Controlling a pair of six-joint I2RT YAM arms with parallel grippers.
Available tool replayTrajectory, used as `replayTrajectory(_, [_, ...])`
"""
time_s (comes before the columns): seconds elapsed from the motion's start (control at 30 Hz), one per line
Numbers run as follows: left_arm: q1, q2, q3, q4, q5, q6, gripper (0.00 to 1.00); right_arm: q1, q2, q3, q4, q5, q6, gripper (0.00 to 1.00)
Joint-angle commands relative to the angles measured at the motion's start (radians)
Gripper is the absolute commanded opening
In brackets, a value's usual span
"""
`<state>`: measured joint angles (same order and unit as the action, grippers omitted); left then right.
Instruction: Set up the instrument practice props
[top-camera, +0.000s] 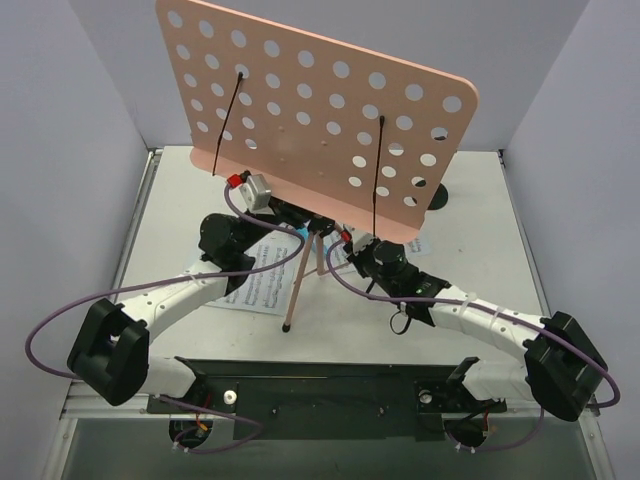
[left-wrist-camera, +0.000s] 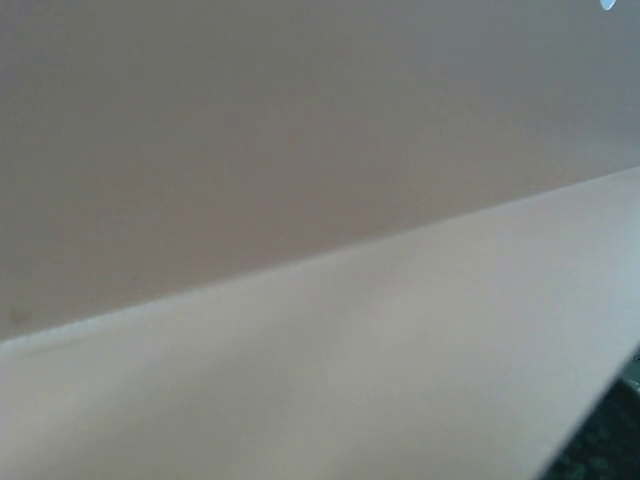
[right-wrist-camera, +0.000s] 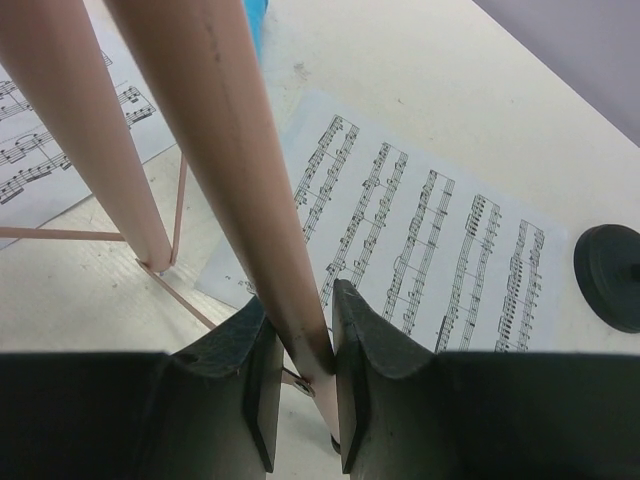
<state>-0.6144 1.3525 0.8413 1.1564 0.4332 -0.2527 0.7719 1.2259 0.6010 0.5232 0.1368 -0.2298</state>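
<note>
Pinching music stand leg (right-wrist-camera: 230, 150) between right fingers (right-wrist-camera: 372, 352) (sheet-music page (right-wrist-camera: 430, 240) beneath).

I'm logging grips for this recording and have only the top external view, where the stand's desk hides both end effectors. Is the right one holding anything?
Observer: Yes. In the right wrist view the right end effector is closed on a pink stand leg, with one finger on each side.
Operator: What lies beyond that leg?
Observer: A page lies flat, printed side up, with a black round base to its right.
Operator: And the left side?
Observer: The left wrist view shows only a blurred pink surface filling the frame. No fingers show, but the left end effector is probably gripping the desk.
</note>
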Motion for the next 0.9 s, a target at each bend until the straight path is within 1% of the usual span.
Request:
replayTrajectory(0.0, [0.105,-0.026,0.128,-0.087,0.121,0.092,0.0,-0.114,0.004,0.075,-0.023,0.285,0.078,0.0])
replayTrajectory(0.13, [0.119,-0.013,0.186,-0.214,0.144,0.158,0.0,-0.118,0.037,0.1,-0.031,0.29,0.078,0.0])
replayTrajectory(0.3, [0.136,-0.007,0.194,-0.254,0.154,0.202,0.0,-0.125,0.055,0.114,-0.035,0.297,0.067,0.0])
replayTrajectory(0.4, [0.156,-0.01,0.183,-0.248,0.157,0.199,0.0,-0.134,0.063,0.115,-0.034,0.32,0.055,0.0])
replayTrajectory(0.7, [0.243,-0.013,0.159,-0.187,0.206,0.159,0.0,-0.174,0.061,0.106,-0.045,0.323,0.034,0.0])
replayTrajectory(0.87, [0.263,-0.007,0.15,-0.162,0.231,0.145,0.0,-0.197,0.063,0.103,-0.051,0.322,0.033,0.0])
